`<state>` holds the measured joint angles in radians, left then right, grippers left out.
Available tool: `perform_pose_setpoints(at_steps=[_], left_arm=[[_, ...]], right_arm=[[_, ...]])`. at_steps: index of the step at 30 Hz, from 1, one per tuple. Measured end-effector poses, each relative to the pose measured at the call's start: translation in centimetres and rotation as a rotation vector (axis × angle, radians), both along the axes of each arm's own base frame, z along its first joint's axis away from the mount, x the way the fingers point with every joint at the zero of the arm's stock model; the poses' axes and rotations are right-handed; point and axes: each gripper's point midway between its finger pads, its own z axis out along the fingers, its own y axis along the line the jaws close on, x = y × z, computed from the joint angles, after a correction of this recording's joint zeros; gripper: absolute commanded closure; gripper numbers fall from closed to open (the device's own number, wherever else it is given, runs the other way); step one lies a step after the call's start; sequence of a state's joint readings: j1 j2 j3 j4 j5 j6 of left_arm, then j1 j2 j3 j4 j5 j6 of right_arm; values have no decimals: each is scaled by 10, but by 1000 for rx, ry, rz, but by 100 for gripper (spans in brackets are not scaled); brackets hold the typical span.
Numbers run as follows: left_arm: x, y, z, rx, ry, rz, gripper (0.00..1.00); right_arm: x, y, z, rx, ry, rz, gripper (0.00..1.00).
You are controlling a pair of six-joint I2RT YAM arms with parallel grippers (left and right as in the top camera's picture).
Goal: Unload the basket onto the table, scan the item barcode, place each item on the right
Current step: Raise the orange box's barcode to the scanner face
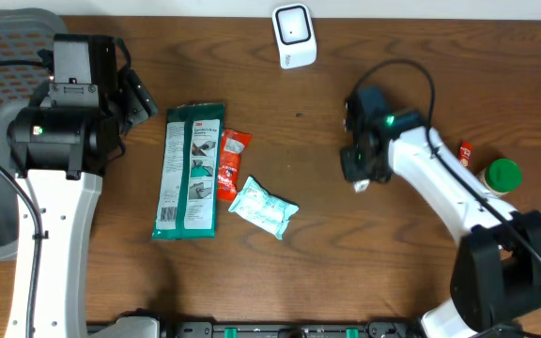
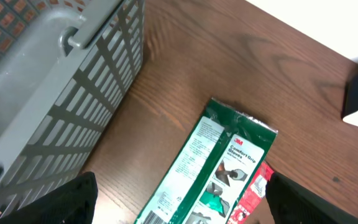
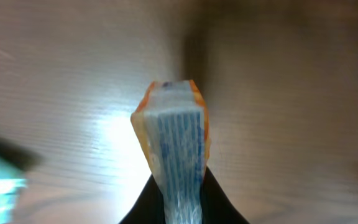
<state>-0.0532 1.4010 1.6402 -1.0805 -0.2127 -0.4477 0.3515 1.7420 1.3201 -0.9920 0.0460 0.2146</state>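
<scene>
Evidently the right fingers (image 1: 357,176) are clenched on a small orange-edged sachet (image 3: 178,134) over the counter (image 1: 327,272), right of centre. The left fingers (image 1: 141,99) hang spread and empty. With the grasp apparently made, the next move is presenting the barcode to the white scanner (image 1: 294,36).

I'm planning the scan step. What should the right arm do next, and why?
Probably lift the packet and carry it toward the white scanner. The right gripper has its jaws pinched on the packet low over the table, and the scanner stands well away.
</scene>
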Motion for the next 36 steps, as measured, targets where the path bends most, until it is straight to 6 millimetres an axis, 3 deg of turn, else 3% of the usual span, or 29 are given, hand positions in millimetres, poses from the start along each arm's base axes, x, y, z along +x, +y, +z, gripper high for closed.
perform_pose_setpoints(at_steps=[2, 8, 9, 13, 17, 20, 27, 33, 36], left_arm=[[0, 0, 0, 0, 0, 0, 13], [0, 0, 0, 0, 0, 0, 13], [0, 0, 0, 0, 1, 0, 13], [0, 0, 0, 0, 0, 0, 13], [0, 0, 0, 1, -1, 0, 13], [0, 0, 0, 0, 0, 0, 13], [0, 0, 0, 0, 0, 0, 13], [0, 0, 0, 0, 0, 0, 13], [0, 0, 0, 0, 0, 0, 13]], right_arm=[[10, 5, 34, 21, -30, 1, 99], [30, 15, 149, 93, -183, 5, 99], [31, 16, 176, 111, -231, 4, 99], [33, 19, 237, 158, -326, 7, 99], [53, 30, 261, 199, -379, 16, 99], [86, 44, 245, 208, -379, 20, 98], [180, 80, 145, 201, -357, 41, 99], [234, 99, 91, 207, -425, 55, 98], [254, 103, 76, 201, -470, 55, 98]])
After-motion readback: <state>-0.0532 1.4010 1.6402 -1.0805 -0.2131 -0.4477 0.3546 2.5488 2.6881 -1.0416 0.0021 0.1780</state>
